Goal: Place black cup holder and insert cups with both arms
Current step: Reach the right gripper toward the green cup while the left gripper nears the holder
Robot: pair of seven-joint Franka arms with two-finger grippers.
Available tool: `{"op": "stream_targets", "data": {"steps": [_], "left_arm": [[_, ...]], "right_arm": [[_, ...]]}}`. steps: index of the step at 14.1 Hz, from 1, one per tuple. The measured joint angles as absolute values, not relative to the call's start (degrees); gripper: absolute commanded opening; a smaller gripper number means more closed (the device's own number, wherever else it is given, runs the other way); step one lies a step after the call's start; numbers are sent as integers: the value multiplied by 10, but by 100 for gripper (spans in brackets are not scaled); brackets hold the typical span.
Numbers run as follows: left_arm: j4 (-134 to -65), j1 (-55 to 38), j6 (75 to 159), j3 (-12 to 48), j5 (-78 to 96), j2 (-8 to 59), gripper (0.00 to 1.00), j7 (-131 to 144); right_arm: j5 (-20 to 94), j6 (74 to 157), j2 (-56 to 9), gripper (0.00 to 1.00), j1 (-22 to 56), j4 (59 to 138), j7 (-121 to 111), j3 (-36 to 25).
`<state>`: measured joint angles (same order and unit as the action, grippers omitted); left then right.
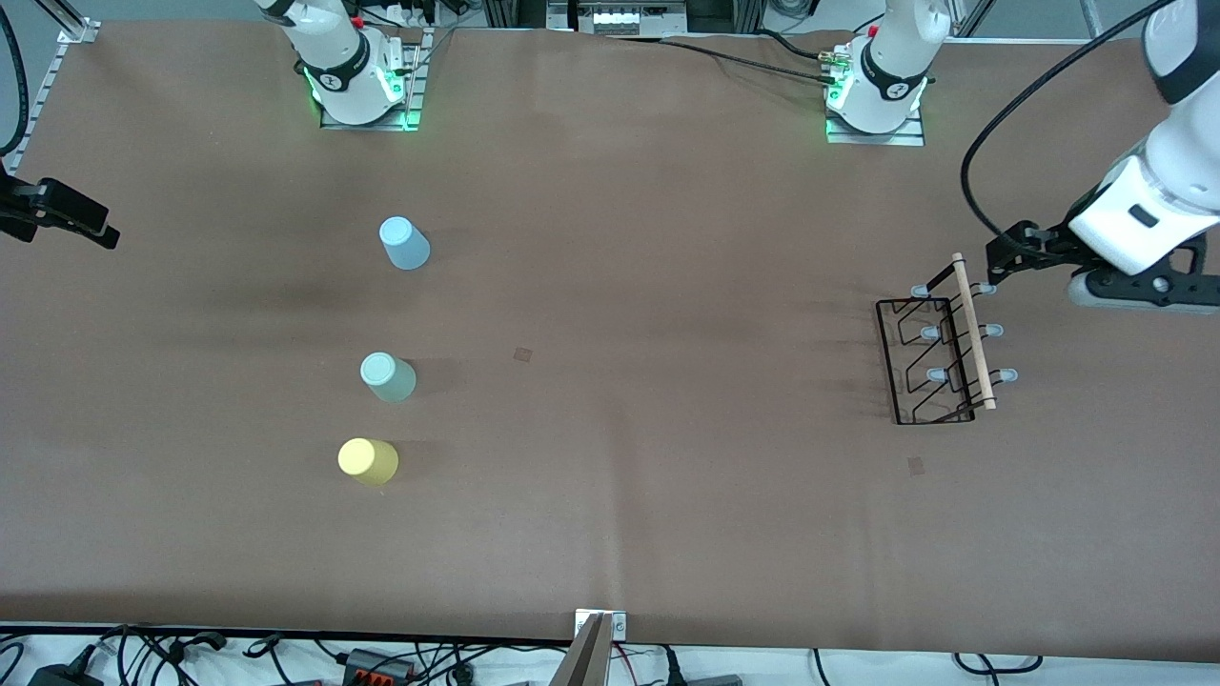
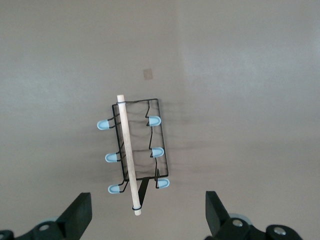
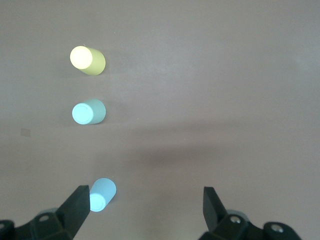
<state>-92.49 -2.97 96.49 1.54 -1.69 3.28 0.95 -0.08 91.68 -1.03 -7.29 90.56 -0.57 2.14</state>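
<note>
- Toward the left arm's end of the tabletop (image 1: 610, 534): black cup holder (image 1: 939, 353) stands on the brown surface, wire frame down, light wooden rod handle (image 1: 973, 331) running along its top.
- Six pale blue-tipped prongs (image 2: 154, 120) stick out from the holder, three to each side of the rod; nothing is on them.
- Left pincer (image 1: 1006, 255) hangs over the tabletop just beside the end of the rod farther from the front camera. Fingers (image 2: 77, 214) stand spread wide in the left wrist view, nothing between them; holder lies below, untouched.
- Toward the right arm's end: three cups in a loose row, all upside down on the tabletop and apart from one another.
- Light blue cup (image 1: 404, 243) is farthest from the front camera, mint green cup (image 1: 387, 376) in the middle, yellow cup (image 1: 368, 460) nearest.
- Right pincer (image 1: 67, 221) is at the very edge of the front view, over the right arm's end of the tabletop, well apart from the cups. Its fingers (image 3: 77, 207) are also spread wide and hold nothing.
- Cups and holder are well apart, with bare brown surface between them.
</note>
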Motion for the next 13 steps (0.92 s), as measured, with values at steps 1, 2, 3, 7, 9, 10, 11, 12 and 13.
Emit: {"op": "stream_targets", "data": {"steps": [1,2,3,7,9,10,11,12,13], "left_arm": [[-922,-30,965,16,-17,32,100,10],[-921,-31,965,16,-17,31,100,10],[-920,-31,965,17,-17,31,100,10],[-920,-31,950,17,-17,29,100,10],[-920,-31,946,17,-17,27,100,10],[-920,-31,945,17,-17,27,100,10],[-920,-31,945,17,-17,27,100,10],[-920,-31,945,17,-17,27,100,10],[-920,-31,945,17,-17,27,100,10]], "right_arm": [[-1,917,-10,100,-73,906,-6,21],[-1,916,-10,100,-73,906,-6,21],[-1,915,-10,100,-73,906,-6,21],[0,893,-15,100,-72,913,-6,22],[2,894,-25,100,-70,922,-6,25],[2,897,-31,100,-66,929,-6,27],[2,906,-37,100,-62,937,-6,30],[2,921,-43,100,-57,948,-6,31],[2,937,-48,100,-53,961,-6,32]]}}
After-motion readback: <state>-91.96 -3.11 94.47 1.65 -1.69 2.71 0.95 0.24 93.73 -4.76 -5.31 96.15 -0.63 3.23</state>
